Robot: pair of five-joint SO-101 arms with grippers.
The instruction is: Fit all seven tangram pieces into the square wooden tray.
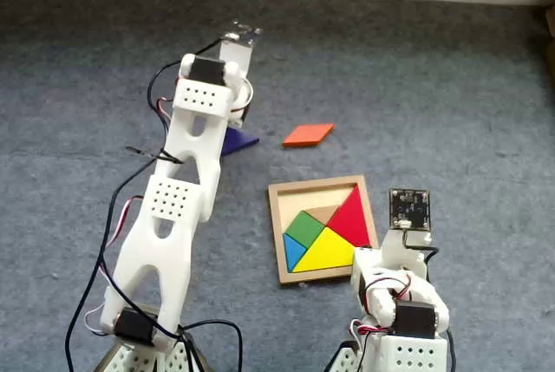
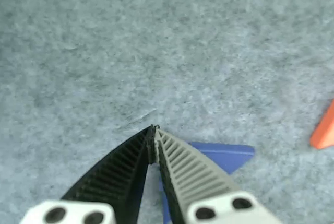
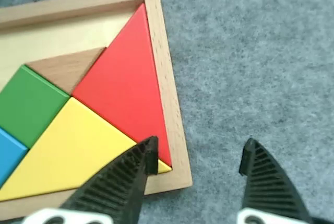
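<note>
The square wooden tray [image 1: 276, 235] lies at mid-table and holds a red triangle [image 1: 349, 216], yellow triangle [image 1: 325, 251], green square [image 1: 304, 229], light blue triangle [image 1: 292, 253] and brown triangle [image 1: 325, 213]. Its far part is bare wood [image 3: 62, 31]. A dark blue triangle [image 1: 240, 140] and an orange parallelogram [image 1: 308, 134] lie on the carpet beyond the tray. My left gripper [image 2: 153, 131] is shut with nothing in it, its tips just past the dark blue triangle [image 2: 224, 155]. My right gripper [image 3: 199, 156] is open, straddling the tray's rim [image 3: 172, 109] by the red triangle [image 3: 122, 83].
Grey carpet covers the whole table. The left arm [image 1: 178, 199] stretches from the near left edge toward the dark blue triangle. The right arm's base [image 1: 408, 329] sits at the near edge, right of the tray. Cables [image 1: 95, 285] trail beside the left arm.
</note>
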